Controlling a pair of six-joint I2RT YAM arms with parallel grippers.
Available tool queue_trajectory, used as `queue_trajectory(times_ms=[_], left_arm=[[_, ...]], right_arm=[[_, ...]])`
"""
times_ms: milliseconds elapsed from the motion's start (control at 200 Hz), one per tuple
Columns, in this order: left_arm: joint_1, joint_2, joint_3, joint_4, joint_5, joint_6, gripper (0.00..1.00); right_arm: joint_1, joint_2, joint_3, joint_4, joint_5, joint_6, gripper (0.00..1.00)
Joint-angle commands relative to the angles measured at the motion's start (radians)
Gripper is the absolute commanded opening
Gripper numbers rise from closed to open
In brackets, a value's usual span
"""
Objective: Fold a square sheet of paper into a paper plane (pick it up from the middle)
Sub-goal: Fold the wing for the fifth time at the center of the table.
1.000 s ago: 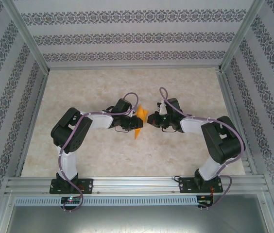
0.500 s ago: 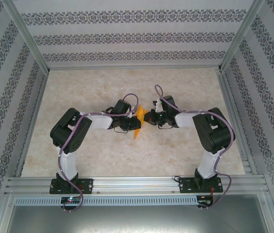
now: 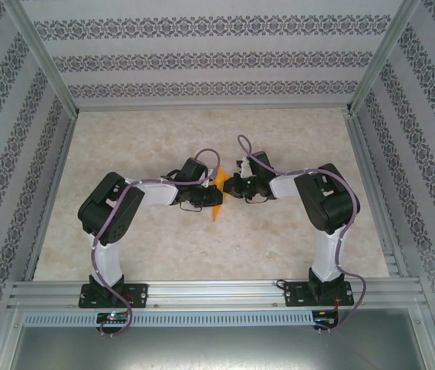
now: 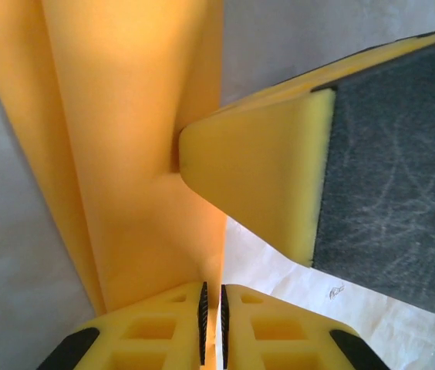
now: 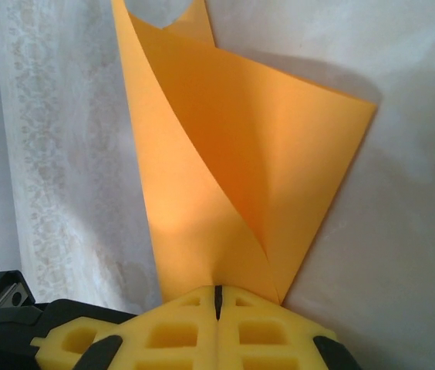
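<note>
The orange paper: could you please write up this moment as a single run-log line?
orange paper: folded over, mid-fold | left gripper: shut on orange paper | right gripper: shut on orange paper

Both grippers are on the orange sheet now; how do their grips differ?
The left gripper reaches in from the left, the right gripper from the right. The left gripper's jaws show a thin slit holding the square sheet of paper; the right gripper's jaws look pressed flush. In the top view, the left gripper grips the sheet lower than the right gripper. Both are shut on the sheet.
</note>
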Motion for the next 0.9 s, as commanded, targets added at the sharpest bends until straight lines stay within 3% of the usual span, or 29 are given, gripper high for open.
queue_trajectory(times_ms=[0, 365, 899], left_arm=[[-0.009, -0.032, 0.007, -0.038, 0.007, 0.035, 0.17], [-0.022, -0.066, -0.007, -0.042, 0.043, 0.05, 0.17], [-0.052, -0.077, -0.06, -0.075, 0.054, 0.075, 0.18]], right_arm=[[0.01, 0.025, 0.031, -0.041, 0.024, -0.04, 0.01], [0.022, 0.049, 0.053, -0.147, 0.094, -0.094, 0.01], [0.022, 0.046, 0.056, -0.171, 0.106, -0.106, 0.01]])
